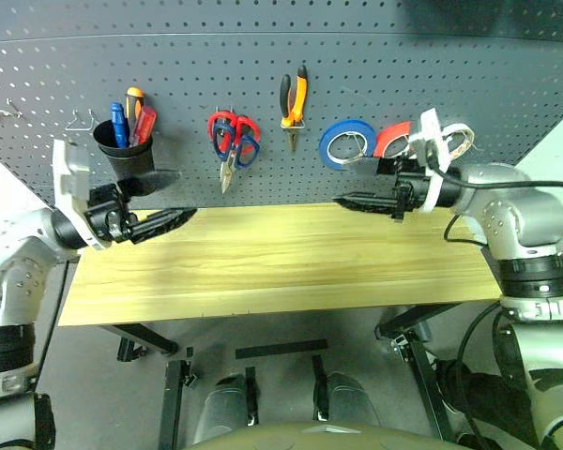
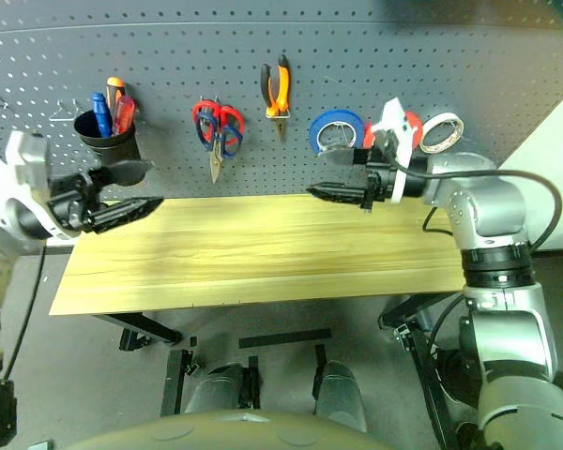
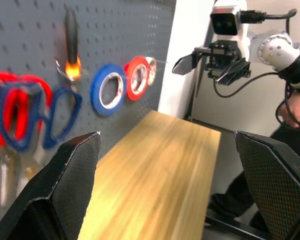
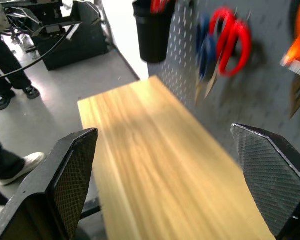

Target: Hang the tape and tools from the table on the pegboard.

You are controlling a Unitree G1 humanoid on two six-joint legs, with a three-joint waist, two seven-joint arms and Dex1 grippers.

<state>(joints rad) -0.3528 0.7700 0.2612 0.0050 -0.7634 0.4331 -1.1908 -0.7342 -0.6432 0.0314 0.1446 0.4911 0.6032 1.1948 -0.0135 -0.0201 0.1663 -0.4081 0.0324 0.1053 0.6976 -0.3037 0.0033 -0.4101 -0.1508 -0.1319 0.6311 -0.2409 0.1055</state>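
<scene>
Left pincer (image 1: 164, 221) spread wide, empty, level over the table's (image 1: 263, 272) left end, pointing right. Right pincer (image 1: 357, 201) also wide and empty, over the right end, pointing left. I see nothing on the table top. Pegboard (image 1: 375, 56) already carries it all: blue tape (image 1: 345, 143) on a hook just behind my right pincer, orange-handled pliers (image 1: 294, 101) up top centre, blue-handled scissors (image 1: 244, 148) hanging vertical with the red pair (image 1: 222, 141), blue screwdriver (image 1: 118, 124) upright in the black cup (image 1: 127, 155) just above my left pincer. Everything lies behind and above both pincers, none between them. Looks done; next move is probably just backing both arms clear.
</scene>
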